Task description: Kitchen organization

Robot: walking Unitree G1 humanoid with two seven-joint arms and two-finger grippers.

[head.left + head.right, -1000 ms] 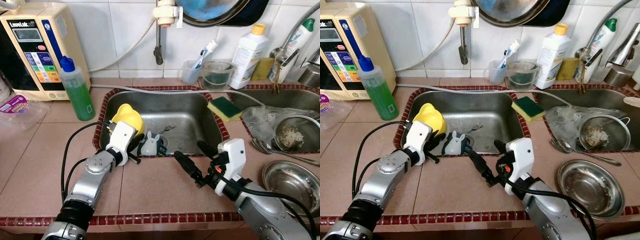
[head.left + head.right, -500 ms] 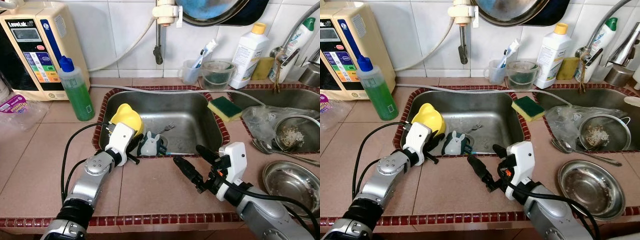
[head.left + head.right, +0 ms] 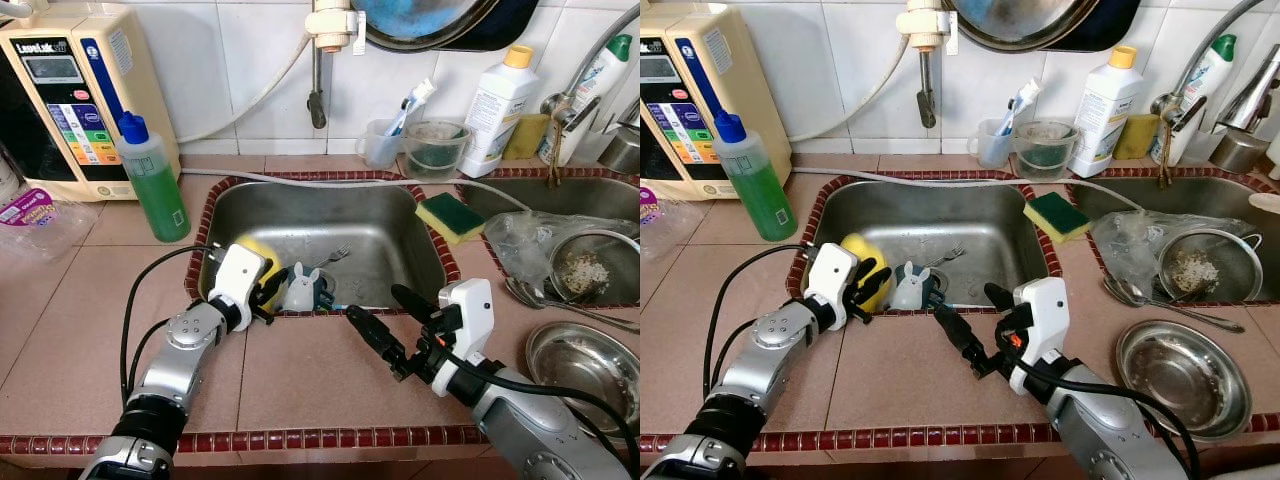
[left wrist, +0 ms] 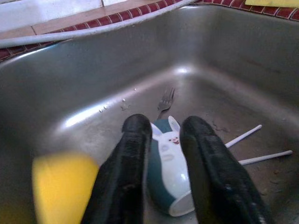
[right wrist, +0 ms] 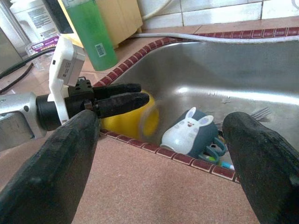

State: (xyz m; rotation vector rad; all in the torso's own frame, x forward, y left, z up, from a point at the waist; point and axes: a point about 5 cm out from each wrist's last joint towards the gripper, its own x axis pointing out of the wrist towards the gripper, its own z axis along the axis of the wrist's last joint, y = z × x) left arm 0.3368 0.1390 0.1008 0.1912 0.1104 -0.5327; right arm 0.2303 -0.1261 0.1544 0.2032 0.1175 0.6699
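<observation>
Nearest, the right gripper (image 3: 385, 320) hovers over the tiled desk (image 3: 300, 375) just in front of the sink (image 3: 385, 235), its two black fingers spread wide apart with nothing between them. To its right on the desk sits a steel bowl (image 3: 585, 365).

At the sink's front left rim, the left gripper (image 3: 868, 283) reaches over the edge. Its fingers (image 4: 133, 172) stand a little apart and hold nothing; in the left wrist view they frame the bunny cup without touching it, as far as can be told. The yellow cup (image 3: 862, 260) lies in the sink's front left corner, blurred, just beside and behind these fingers. The bunny cup (image 3: 299, 290), white and teal with ears, lies on its side on the sink floor next to the yellow cup, near the front wall. Two thin white sticks (image 4: 261, 156) lie beside it, and a fork (image 3: 335, 256) lies further back on the sink floor.

On the sink's right rim rests a green and yellow sponge (image 3: 449, 216); past it a strainer (image 3: 590, 265) sits in a second basin. To the left stands a green soap bottle (image 3: 152, 180) before a beige water unit (image 3: 70, 95). Against the tiled wall stand a small cup with a toothbrush (image 3: 385, 140), a clear bowl (image 3: 434, 148) and a white bottle (image 3: 496, 105).
</observation>
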